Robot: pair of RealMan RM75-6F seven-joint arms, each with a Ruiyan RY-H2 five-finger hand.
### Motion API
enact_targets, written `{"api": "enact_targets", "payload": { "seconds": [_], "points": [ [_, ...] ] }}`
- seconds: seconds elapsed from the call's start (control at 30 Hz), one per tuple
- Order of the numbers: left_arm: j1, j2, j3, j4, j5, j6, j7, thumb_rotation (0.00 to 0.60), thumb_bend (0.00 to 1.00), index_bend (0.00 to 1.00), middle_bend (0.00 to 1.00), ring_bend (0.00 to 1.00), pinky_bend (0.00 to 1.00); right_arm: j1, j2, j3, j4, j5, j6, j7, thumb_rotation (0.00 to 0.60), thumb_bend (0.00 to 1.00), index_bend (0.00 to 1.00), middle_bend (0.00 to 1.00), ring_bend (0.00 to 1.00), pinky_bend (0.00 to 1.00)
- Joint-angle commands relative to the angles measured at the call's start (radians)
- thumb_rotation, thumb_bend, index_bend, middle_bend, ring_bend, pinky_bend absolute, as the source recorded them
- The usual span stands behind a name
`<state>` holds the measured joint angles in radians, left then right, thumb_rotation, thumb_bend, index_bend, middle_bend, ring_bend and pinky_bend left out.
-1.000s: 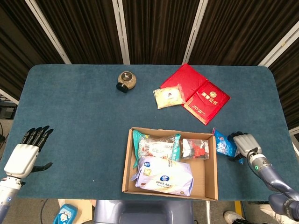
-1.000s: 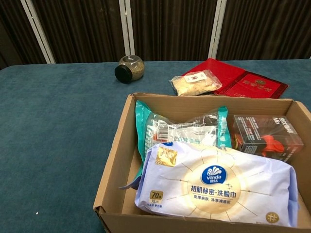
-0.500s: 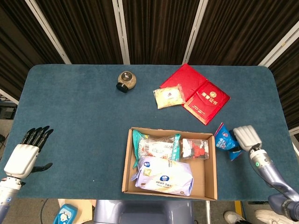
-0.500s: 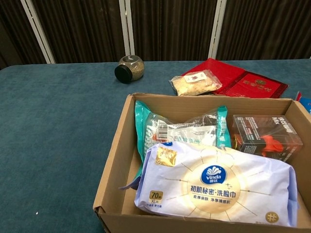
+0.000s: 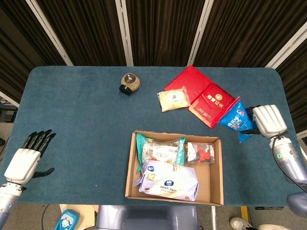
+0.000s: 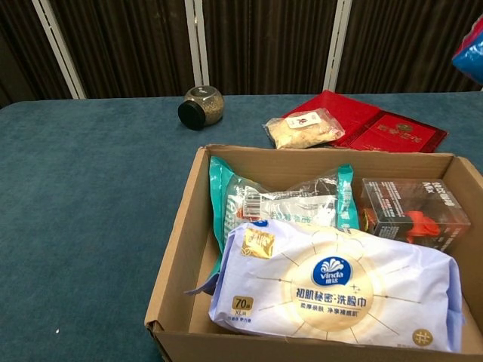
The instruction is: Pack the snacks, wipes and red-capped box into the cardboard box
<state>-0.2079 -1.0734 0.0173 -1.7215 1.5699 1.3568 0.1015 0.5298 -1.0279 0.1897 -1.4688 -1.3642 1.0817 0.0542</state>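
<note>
My right hand (image 5: 269, 120) holds a blue snack bag (image 5: 235, 119) in the air, right of the cardboard box (image 5: 216, 183) and just off the red booklets; a corner of the blue snack bag (image 6: 471, 54) shows at the chest view's top right edge. The box (image 6: 178, 249) holds a white wipes pack (image 5: 168, 180), a teal snack bag (image 5: 160, 150) and a clear box with red contents (image 5: 200, 152). In the chest view they are the wipes pack (image 6: 339, 286), teal bag (image 6: 283, 200) and clear box (image 6: 411, 213). My left hand (image 5: 26, 160) hangs open over the table's left front corner.
A small pale snack packet (image 5: 173, 98) lies on red booklets (image 5: 211, 103) at the back right. A round jar (image 5: 129, 83) lies on its side at the back middle. The blue table (image 5: 76, 124) stretches left of the box.
My right hand has lifted the blue snack bag off the table beside the box and carried it up and away, toward the red booklets. The left hand has stayed put.
</note>
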Motion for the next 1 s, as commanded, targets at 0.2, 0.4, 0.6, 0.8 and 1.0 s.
{"api": "enact_targets", "payload": {
  "seconds": [0.2, 0.4, 0.6, 0.8, 1.0],
  "points": [
    [0.006, 0.007, 0.005, 0.000, 0.006, 0.007, -0.016, 0.600, 0.00, 0.00, 0.00, 0.00, 0.00, -0.019, 0.157, 0.011, -0.352, -0.090, 0.070, -0.100, 0.600, 0.15, 0.71, 0.64, 0.61, 0.72],
    [0.008, 0.010, 0.012, -0.002, 0.016, 0.006, -0.023, 0.600, 0.00, 0.00, 0.00, 0.00, 0.00, 0.004, 0.093, -0.020, -0.464, -0.110, 0.028, -0.199, 0.600, 0.15, 0.67, 0.60, 0.57, 0.71],
    [0.008, 0.010, 0.014, -0.002, 0.011, 0.000, -0.026, 0.600, 0.00, 0.00, 0.00, 0.00, 0.00, 0.062, -0.003, -0.034, -0.497, -0.019, -0.072, -0.354, 0.600, 0.00, 0.11, 0.05, 0.03, 0.11],
    [0.010, 0.014, 0.013, -0.003, 0.006, -0.002, -0.036, 0.600, 0.00, 0.00, 0.00, 0.00, 0.00, 0.111, -0.035, -0.026, -0.523, 0.166, -0.116, -0.527, 0.600, 0.00, 0.00, 0.00, 0.00, 0.03],
    [0.012, 0.018, 0.012, -0.002, 0.000, -0.001, -0.046, 0.600, 0.00, 0.00, 0.00, 0.00, 0.00, 0.085, -0.029, -0.034, -0.497, 0.231, -0.022, -0.614, 0.600, 0.00, 0.00, 0.00, 0.00, 0.03]
  ]
}}
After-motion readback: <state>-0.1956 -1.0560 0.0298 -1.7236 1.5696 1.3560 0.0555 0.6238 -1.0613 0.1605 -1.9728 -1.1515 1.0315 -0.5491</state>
